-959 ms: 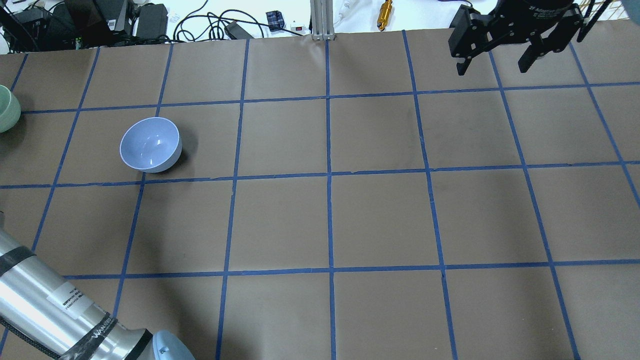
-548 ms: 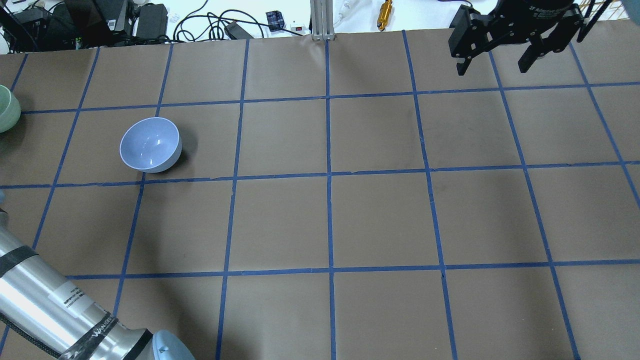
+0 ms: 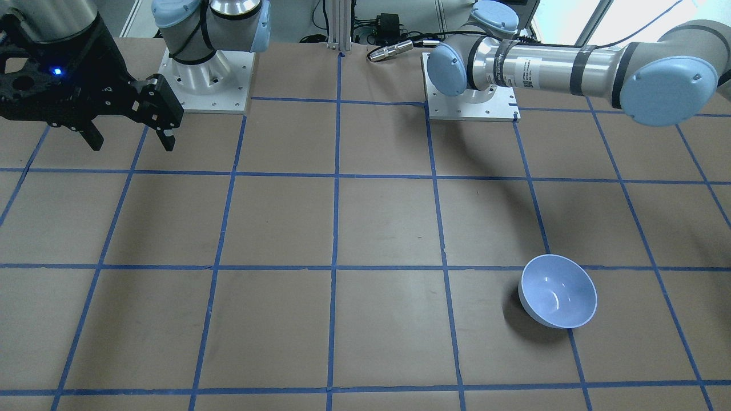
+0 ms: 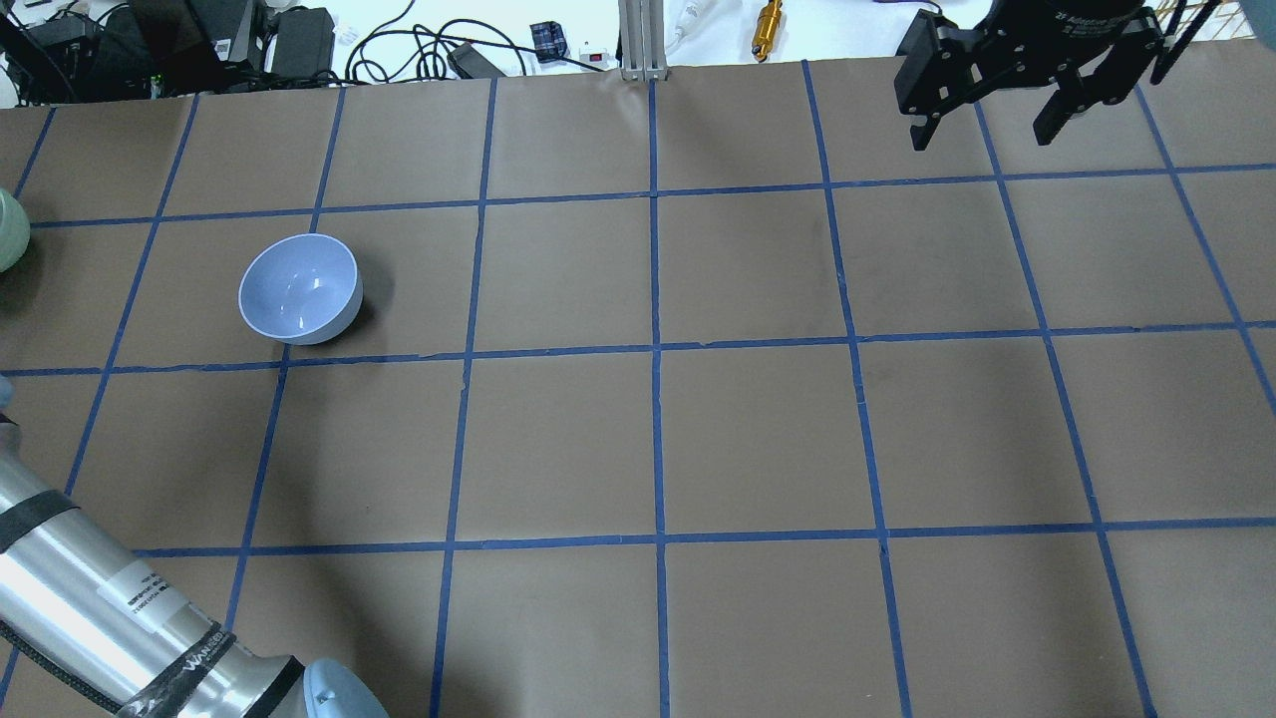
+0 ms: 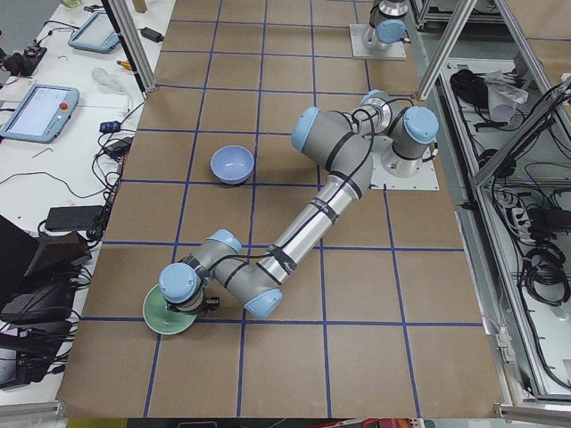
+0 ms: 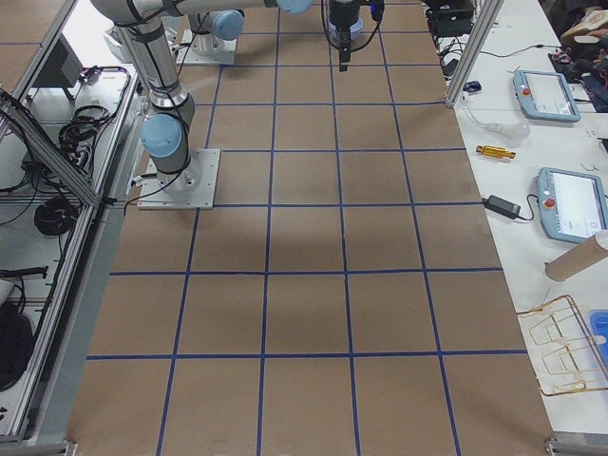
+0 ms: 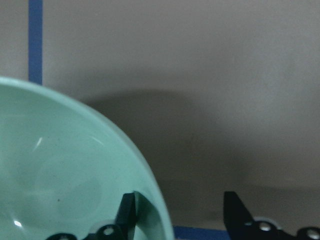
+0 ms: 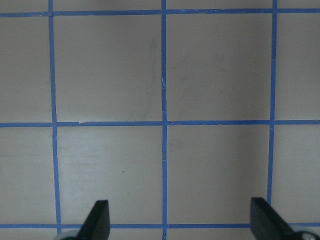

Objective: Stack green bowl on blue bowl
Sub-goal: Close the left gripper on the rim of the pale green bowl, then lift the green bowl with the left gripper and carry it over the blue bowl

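The green bowl (image 7: 60,180) fills the lower left of the left wrist view. It also shows at the left edge of the overhead view (image 4: 8,231) and near the table's end in the exterior left view (image 5: 161,319). My left gripper (image 7: 180,202) is open and straddles the bowl's rim, one finger inside the bowl and one outside, with a gap to the outer finger. The blue bowl (image 4: 299,289) stands upright and empty, apart from the green one; it also shows in the front-facing view (image 3: 558,291). My right gripper (image 4: 979,135) is open and empty at the far right, high above the table.
The table (image 4: 658,439) is brown paper with a blue tape grid. Cables, power bricks and a brass part (image 4: 768,25) lie beyond its far edge. An aluminium post (image 4: 638,40) stands at the far middle. The left arm's silver link (image 4: 90,598) crosses the near left corner.
In the overhead view the green bowl has slid a little further left, towards the edge of view. The blue bowl and the right gripper have not moved.
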You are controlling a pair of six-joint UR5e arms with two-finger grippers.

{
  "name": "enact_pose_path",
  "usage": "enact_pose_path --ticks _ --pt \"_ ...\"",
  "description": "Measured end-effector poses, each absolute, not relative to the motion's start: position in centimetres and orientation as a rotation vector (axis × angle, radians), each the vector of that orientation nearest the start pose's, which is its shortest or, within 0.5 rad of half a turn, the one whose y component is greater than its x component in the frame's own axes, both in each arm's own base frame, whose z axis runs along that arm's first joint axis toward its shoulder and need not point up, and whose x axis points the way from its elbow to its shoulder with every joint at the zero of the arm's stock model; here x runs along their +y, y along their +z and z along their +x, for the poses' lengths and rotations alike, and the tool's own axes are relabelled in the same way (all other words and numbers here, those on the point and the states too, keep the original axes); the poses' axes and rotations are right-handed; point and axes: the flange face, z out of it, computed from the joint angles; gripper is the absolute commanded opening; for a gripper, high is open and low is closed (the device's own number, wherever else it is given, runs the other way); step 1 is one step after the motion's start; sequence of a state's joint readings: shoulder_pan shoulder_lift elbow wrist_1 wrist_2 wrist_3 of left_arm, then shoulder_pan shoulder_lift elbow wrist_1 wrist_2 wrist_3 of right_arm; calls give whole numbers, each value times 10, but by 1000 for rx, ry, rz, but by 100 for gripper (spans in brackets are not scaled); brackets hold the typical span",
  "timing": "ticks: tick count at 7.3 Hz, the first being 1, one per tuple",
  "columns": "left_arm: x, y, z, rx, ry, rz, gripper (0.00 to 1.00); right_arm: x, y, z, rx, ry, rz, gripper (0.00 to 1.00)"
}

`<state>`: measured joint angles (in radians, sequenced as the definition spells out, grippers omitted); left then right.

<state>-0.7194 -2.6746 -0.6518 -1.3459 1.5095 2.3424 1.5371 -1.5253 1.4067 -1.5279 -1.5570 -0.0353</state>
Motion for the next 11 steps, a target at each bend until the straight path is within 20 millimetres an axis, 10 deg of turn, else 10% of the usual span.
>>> enact_pose_path --ticks 7,11 --pt "-676 246 550 2240 -87 2090 0 -520 542 117 3128 -120 -2 100" --pt "-665 322 459 2320 -70 2108 0 -520 542 117 3127 -120 -1 100"
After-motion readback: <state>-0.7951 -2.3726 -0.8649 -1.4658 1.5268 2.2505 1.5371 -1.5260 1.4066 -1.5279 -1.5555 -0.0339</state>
